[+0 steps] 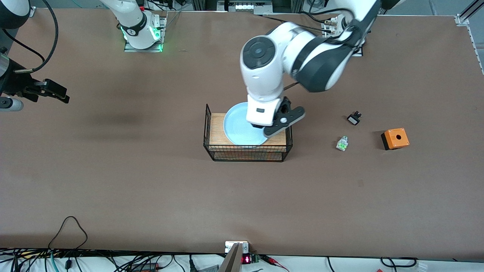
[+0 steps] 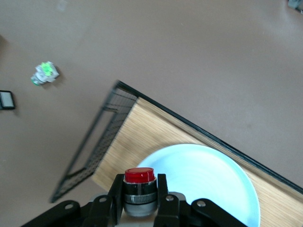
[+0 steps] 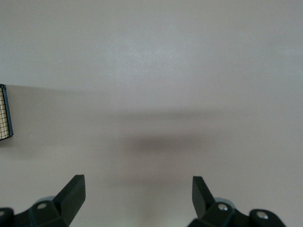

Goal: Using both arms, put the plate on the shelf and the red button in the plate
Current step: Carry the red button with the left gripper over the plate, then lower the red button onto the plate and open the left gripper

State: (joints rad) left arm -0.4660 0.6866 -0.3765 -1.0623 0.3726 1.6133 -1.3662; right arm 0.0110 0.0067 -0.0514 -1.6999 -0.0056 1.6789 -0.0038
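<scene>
Front view: the plate [image 1: 242,130] lies in the wire basket [image 1: 247,153] at mid-table; the left gripper [image 1: 273,126] hangs over its rim. The right gripper [image 1: 49,90] waits over bare table toward the right arm's end.

Left wrist view: jaws pinch the red button [image 2: 140,184] above the plate [image 2: 208,179]. The step appears to be placing the button; next calls for lowering and releasing.

Right wrist view: jaws spread, empty.

Left pincer [image 2: 138,198] clamped, arm far outstretched (right pincer [image 3: 137,191] agape, waiting aside).
</scene>
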